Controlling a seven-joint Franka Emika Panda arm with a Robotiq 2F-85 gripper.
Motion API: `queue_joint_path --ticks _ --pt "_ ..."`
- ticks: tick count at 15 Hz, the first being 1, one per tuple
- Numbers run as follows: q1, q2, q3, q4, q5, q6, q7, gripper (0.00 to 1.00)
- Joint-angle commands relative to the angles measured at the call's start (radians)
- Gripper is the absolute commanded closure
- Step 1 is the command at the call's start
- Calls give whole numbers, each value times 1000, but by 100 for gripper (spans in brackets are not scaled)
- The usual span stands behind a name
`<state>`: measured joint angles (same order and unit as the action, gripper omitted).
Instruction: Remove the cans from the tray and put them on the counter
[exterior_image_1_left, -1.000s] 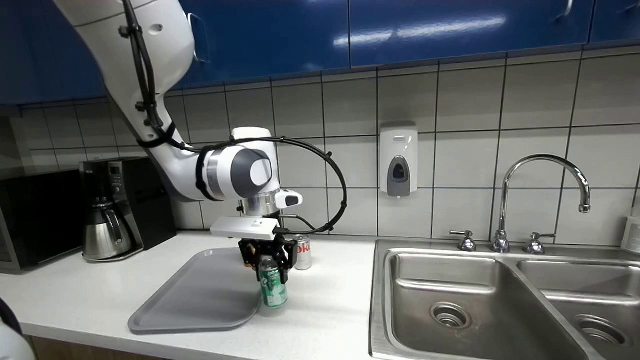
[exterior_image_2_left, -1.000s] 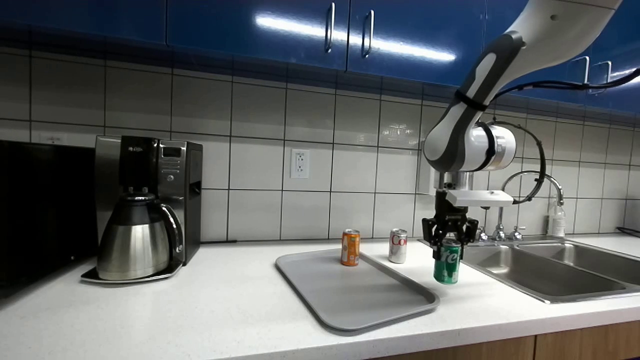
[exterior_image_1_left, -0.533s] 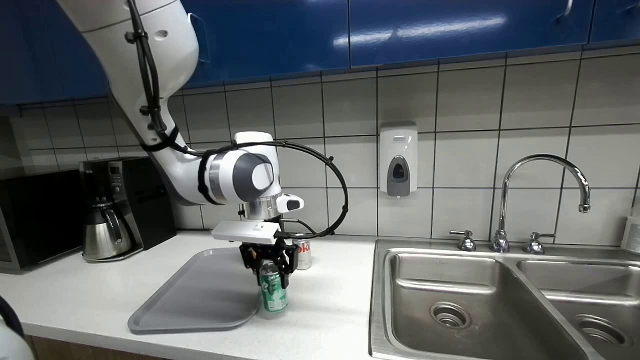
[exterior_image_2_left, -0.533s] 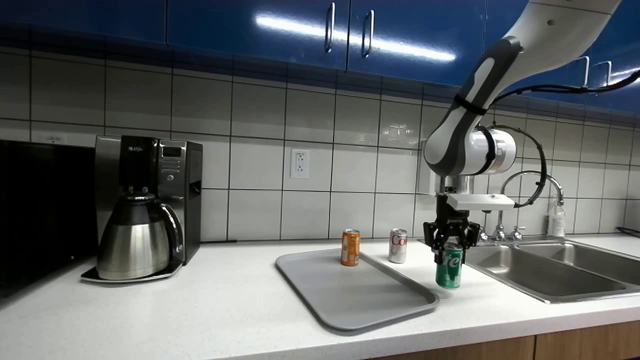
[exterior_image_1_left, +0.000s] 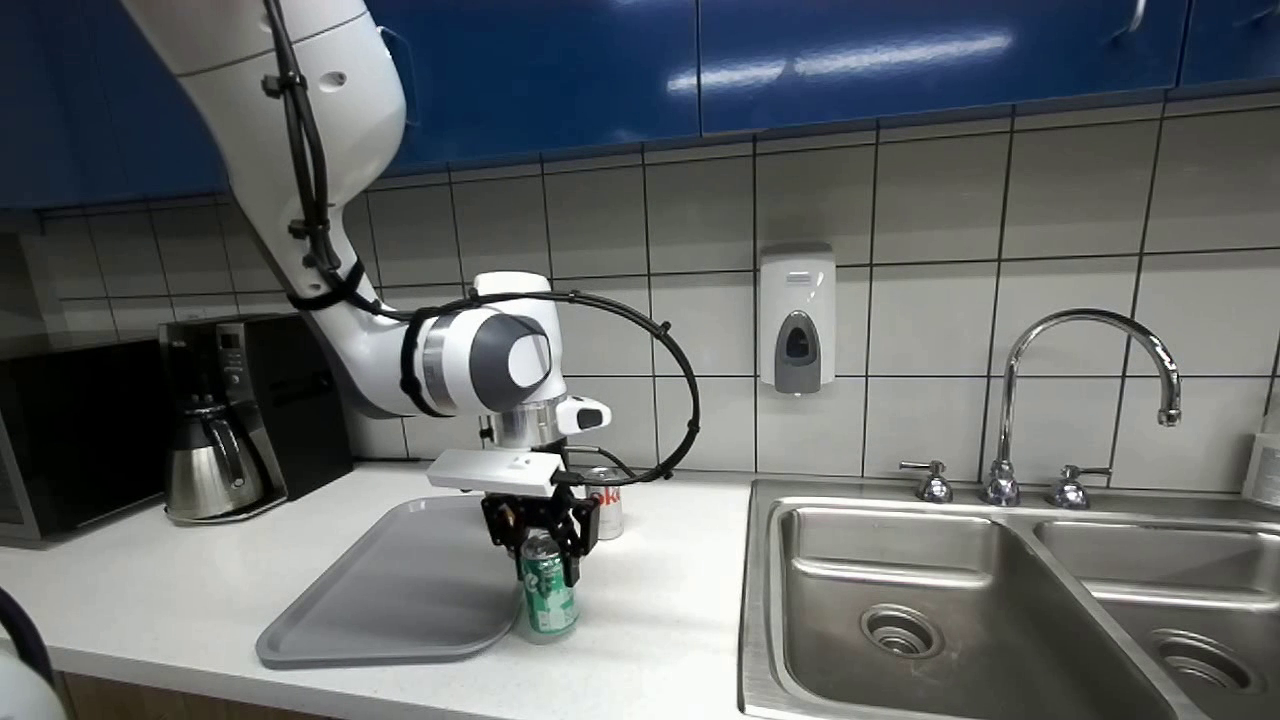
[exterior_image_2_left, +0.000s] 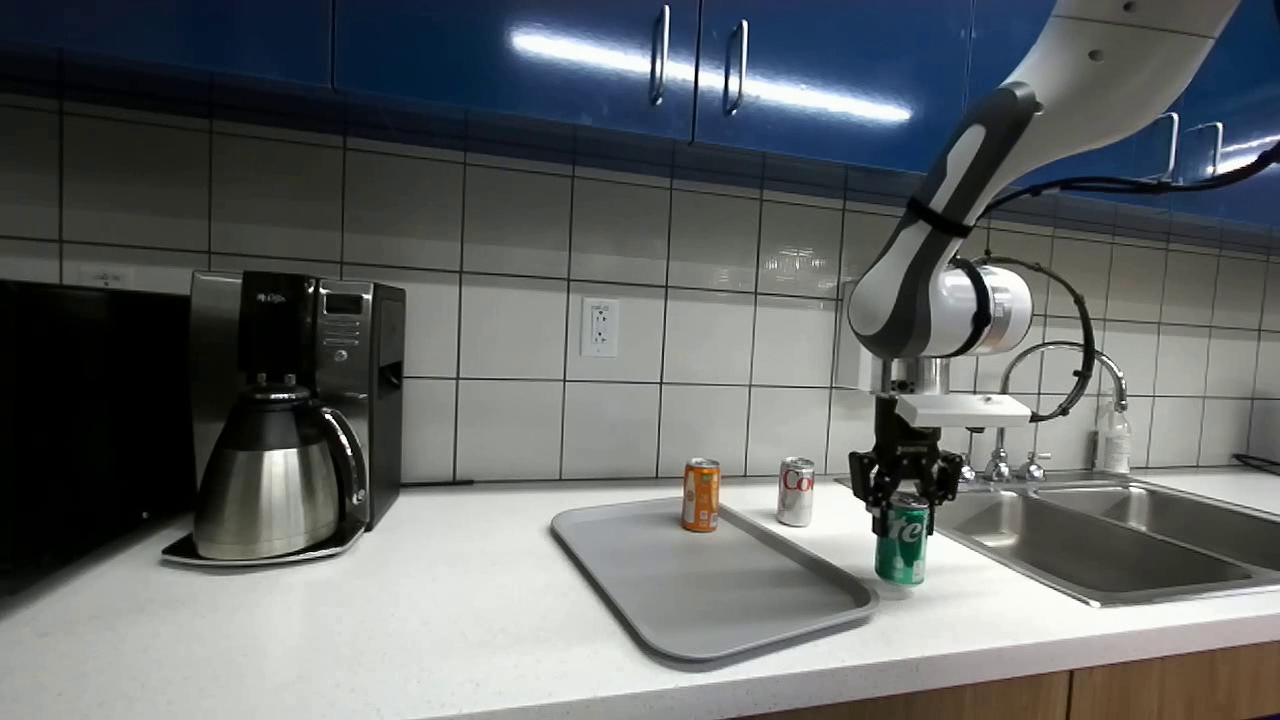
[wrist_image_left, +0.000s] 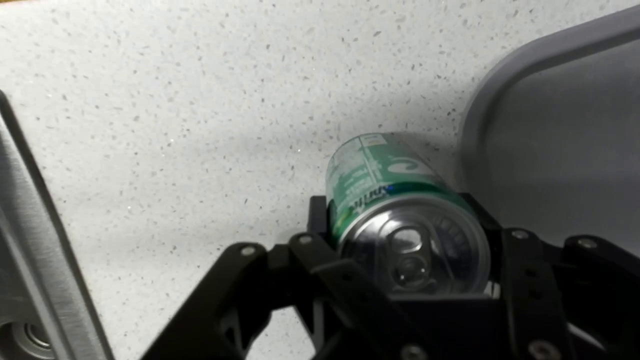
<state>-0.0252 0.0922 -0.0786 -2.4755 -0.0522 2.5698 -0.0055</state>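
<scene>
The green can with a silver top is upright between the fingers of my gripper. It is beside the tray, off its rim, low over the counter; I cannot tell whether its base touches. The can also shows in an exterior view and in the wrist view, where both fingers of the gripper press its sides near the top. The orange can stands upright at the back of the tray; in an exterior view the gripper hides it.
A white-and-red can stands on the counter behind the tray's edge. The steel double sink lies on the far side of the green can from the tray. A coffee maker stands at the left, below blue cabinets.
My gripper has moved down, and slightly toward the sink, with the green can held in it. The orange can, the tray and the white-and-red can have not moved.
</scene>
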Motion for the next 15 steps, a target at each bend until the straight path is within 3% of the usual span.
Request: queue_joint_path --ticks 1,3,4,6,8,15 --pt "-15 6 3 22 -11 -10 -15 62" --pt "-16 10 3 24 -9 -12 -17 62" --pt "-17 12 4 25 1 -12 -19 13" --pt "-17 13 4 26 -1 -12 -18 4" --pt "-17 9 4 27 -3 -9 -14 0" --pt "-9 -41 5 2 -21 21 7 0"
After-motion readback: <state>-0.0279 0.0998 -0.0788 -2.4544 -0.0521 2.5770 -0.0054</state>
